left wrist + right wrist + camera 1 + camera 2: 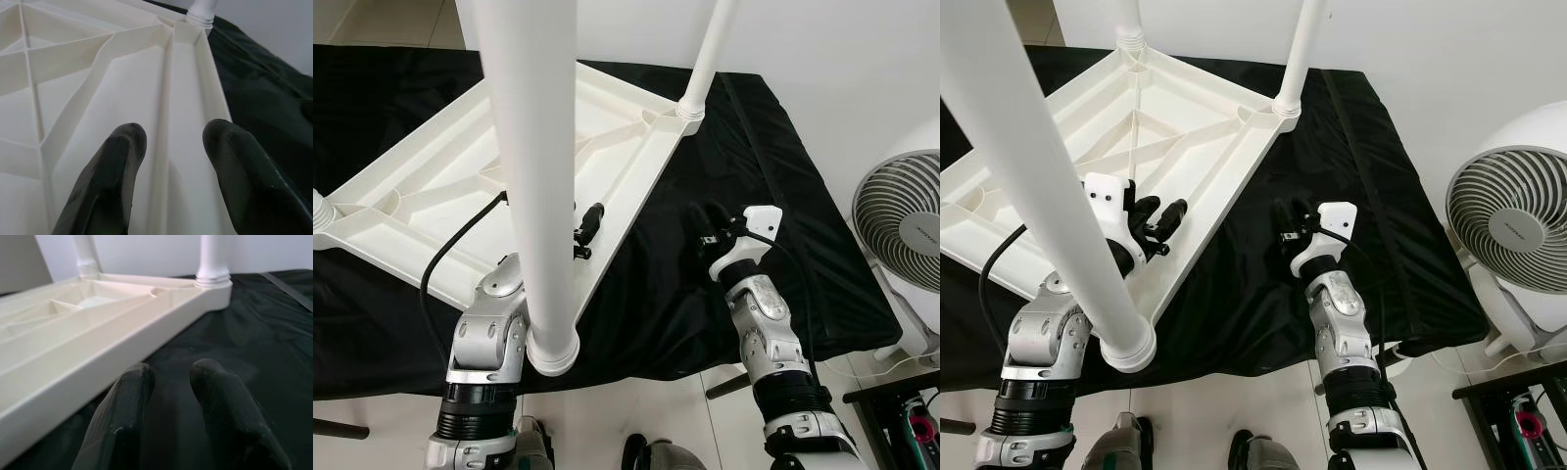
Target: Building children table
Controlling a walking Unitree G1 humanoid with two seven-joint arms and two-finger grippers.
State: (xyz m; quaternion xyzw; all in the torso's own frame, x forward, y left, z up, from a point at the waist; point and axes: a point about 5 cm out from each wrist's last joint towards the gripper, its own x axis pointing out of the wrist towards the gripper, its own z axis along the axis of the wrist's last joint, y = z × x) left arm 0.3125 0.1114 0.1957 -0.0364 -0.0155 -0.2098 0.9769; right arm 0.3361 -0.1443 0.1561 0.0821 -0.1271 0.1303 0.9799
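Black cloth (724,294) covers surface; upturned white table (440,196) lies on it.

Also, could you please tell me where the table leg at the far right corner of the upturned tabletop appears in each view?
Left eye view: leg at top, right of centre, rising from the tabletop corner.
Right eye view: leg at top centre, same corner.
Left wrist view: leg base far ahead of the fingers.
Right wrist view: leg, the nearer of two ahead.
Shared landmark: black cloth beside that corner.
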